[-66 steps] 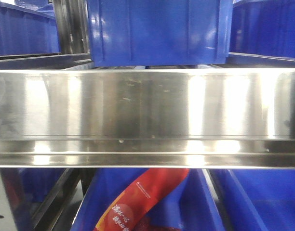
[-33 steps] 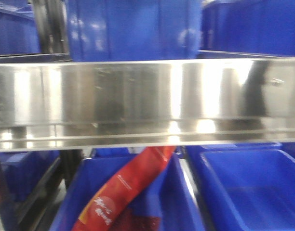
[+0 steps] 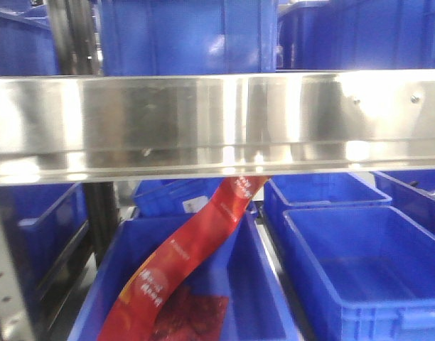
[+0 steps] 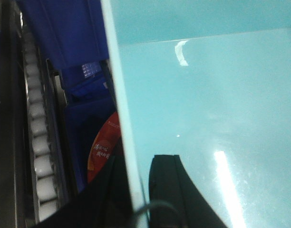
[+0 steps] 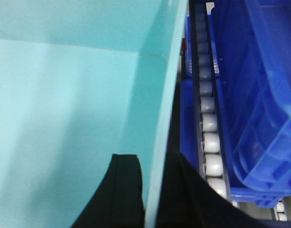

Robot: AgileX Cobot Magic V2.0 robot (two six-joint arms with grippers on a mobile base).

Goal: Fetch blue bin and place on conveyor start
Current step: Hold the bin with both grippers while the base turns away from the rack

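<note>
The blue bin (image 4: 207, 104), a light turquoise tub, fills both wrist views; its inside shows in the right wrist view (image 5: 64, 104). My left gripper (image 4: 136, 190) is shut on the bin's left wall, one black finger (image 4: 171, 190) inside and one outside. My right gripper (image 5: 152, 199) is shut on the bin's right wall, one finger (image 5: 124, 194) inside and one outside. The bin is empty. It does not show in the front view. The conveyor start is out of view.
A shiny steel shelf rail (image 3: 217, 121) crosses the front view. Dark blue crates stand above (image 3: 189, 35) and below it (image 3: 360, 270); one holds a red packet (image 3: 182, 263). White rollers run beside the bin on the left (image 4: 38, 142) and right (image 5: 209, 142).
In the front view the steel rail has shifted up and left, and more of the lower blue crates and the red packet shows below it.
</note>
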